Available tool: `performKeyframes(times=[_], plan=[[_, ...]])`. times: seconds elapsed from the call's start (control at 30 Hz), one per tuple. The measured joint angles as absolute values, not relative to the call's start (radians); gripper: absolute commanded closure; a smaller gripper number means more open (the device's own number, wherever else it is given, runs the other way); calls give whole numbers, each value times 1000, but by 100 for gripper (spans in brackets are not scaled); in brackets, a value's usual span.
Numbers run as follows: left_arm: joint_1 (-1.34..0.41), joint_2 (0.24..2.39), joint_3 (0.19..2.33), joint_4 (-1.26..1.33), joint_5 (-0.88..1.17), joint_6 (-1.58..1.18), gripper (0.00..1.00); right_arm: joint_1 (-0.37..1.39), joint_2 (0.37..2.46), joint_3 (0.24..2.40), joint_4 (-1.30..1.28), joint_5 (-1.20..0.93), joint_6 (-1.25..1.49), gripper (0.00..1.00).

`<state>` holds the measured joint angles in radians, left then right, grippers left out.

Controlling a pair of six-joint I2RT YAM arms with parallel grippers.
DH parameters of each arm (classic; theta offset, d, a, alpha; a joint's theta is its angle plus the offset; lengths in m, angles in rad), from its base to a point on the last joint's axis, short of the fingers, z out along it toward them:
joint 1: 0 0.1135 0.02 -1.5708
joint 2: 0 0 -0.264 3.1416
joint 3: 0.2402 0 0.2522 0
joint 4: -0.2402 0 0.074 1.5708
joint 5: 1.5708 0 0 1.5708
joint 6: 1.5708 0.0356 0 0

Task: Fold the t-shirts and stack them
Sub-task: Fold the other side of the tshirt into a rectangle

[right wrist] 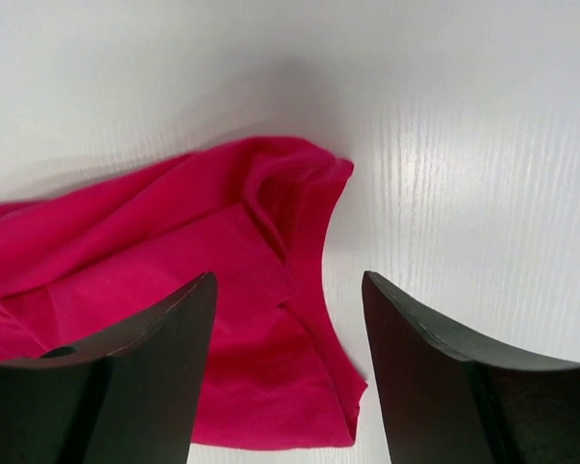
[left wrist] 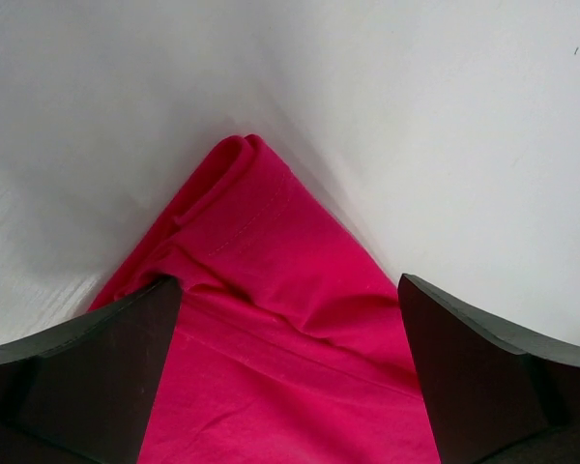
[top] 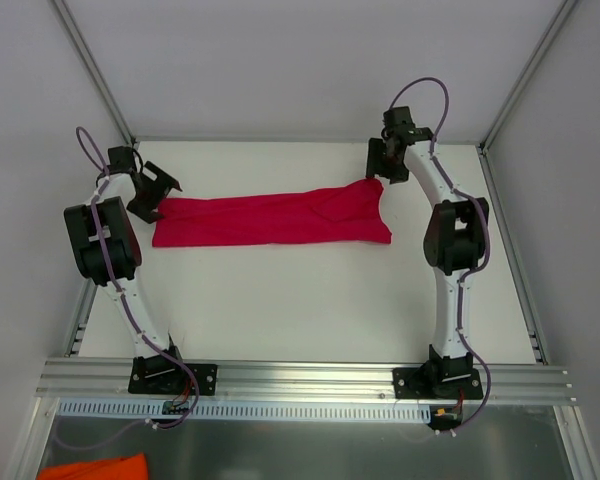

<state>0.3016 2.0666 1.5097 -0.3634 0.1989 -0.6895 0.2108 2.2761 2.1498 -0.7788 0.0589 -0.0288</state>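
A crimson-red t-shirt (top: 275, 218) lies as a long folded strip across the far half of the white table. My left gripper (top: 152, 195) is open at the strip's left end; in the left wrist view its fingers stand either side of the shirt's corner (left wrist: 271, 280), gripper (left wrist: 290, 387). My right gripper (top: 388, 168) is open over the strip's far right corner; in the right wrist view the shirt (right wrist: 203, 290) lies between and to the left of the fingers, gripper (right wrist: 290, 377). Neither holds the cloth.
Grey walls with aluminium posts enclose the table on the left, back and right. An aluminium rail (top: 300, 380) carries the arm bases at the near edge. An orange cloth (top: 90, 468) lies below the rail at bottom left.
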Motion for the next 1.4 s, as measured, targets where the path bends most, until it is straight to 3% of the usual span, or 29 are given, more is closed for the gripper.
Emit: performKeyframes(times=[0.23, 0.67, 1.07, 1.4], plan=[[299, 2045, 1509, -364, 204, -691, 1, 239, 2114, 1925, -777, 44, -27, 38], [293, 1946, 1416, -315, 210, -690, 1, 270, 1806, 1786, -810, -41, -39, 44], [281, 1936, 1438, -189, 404, -686, 1, 292, 1801, 1710, -827, -92, -44, 45], [183, 1842, 1275, -163, 538, -702, 1, 294, 1871, 1704, -809, -126, -11, 47]])
